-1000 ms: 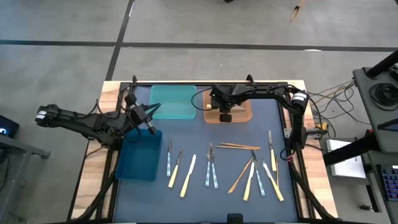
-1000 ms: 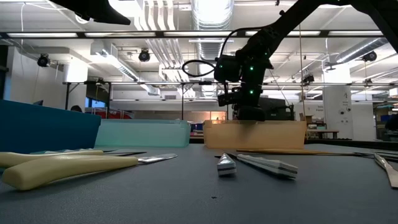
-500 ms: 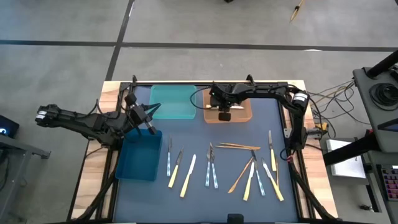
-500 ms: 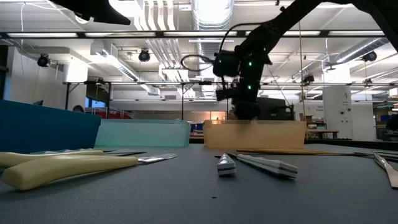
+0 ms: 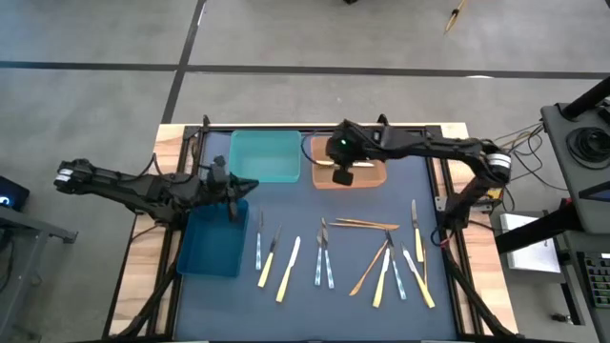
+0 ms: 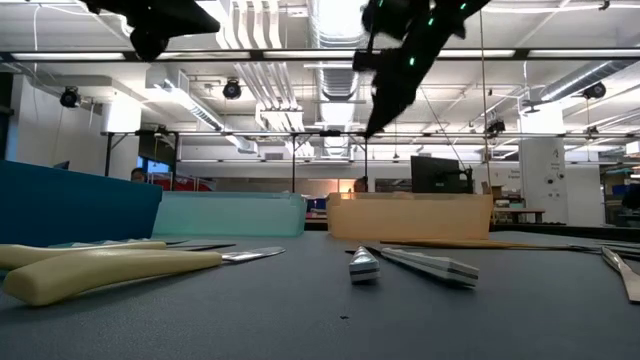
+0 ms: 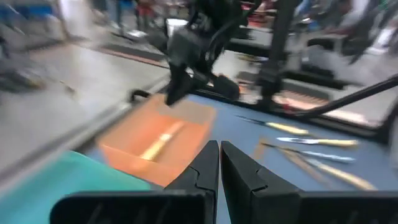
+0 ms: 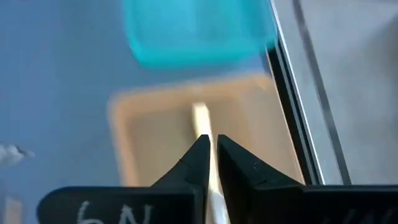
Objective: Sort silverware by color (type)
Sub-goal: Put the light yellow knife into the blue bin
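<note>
A: Fourteen or so pieces of silverware lie loose across the lower centre of the dark mat in the high view, yellow, grey and tan mixed.

B: Bins?

A: Dark blue bin at lower left. Beyond it, teal bin and tan bin side by side at upper centre.

B: Anything inside?

A: One pale yellow piece lies in the tan bin.

B: Claws?

A: Right gripper hangs above the tan bin, fingers pressed together, empty. Left gripper hovers at the blue bin's far edge, also pressed together, empty.
</note>
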Available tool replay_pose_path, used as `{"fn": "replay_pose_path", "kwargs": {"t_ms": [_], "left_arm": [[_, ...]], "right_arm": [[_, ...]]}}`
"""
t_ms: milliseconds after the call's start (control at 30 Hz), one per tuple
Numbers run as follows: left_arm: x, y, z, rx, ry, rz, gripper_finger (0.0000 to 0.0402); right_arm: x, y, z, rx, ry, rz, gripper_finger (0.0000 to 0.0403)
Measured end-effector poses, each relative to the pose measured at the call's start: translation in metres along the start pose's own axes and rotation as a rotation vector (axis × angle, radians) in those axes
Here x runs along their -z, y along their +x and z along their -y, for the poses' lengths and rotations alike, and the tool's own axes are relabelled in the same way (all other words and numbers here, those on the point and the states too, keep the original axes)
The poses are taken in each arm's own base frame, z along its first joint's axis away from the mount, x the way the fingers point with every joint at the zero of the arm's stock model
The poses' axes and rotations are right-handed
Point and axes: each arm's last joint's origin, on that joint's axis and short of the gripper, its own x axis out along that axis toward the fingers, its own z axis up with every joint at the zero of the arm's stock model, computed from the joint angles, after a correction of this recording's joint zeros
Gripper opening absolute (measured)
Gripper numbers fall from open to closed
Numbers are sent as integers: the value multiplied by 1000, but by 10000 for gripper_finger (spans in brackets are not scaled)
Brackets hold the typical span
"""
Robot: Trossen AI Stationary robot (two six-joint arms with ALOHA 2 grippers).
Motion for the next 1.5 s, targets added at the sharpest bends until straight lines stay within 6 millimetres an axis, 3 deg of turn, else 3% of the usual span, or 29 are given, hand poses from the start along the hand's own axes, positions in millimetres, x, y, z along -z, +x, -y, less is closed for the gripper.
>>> {"fn": "replay_pose_path", "kwargs": {"t_ms": [300, 533, 867, 1133, 1333, 1500], "left_arm": [[21, 26, 12, 51, -205, -145, 0], [37, 41, 21, 97, -274, -260, 0], [42, 44, 22, 98, -192, -276, 0], [34, 41, 22, 132, -78, -217, 0], [32, 42, 23, 126, 2, -176, 0], [31, 43, 21, 90, 82, -157, 0]], "right_arm": [[3, -41, -55, -88, -37, 213, 9], [22, -47, -78, -138, 25, 295, 9], [48, -38, -95, -251, 218, 148, 9], [49, -41, -104, -450, 280, 94, 9], [48, -44, -110, -481, 465, 45, 9], [54, -50, -125, -512, 589, -57, 9]]}}
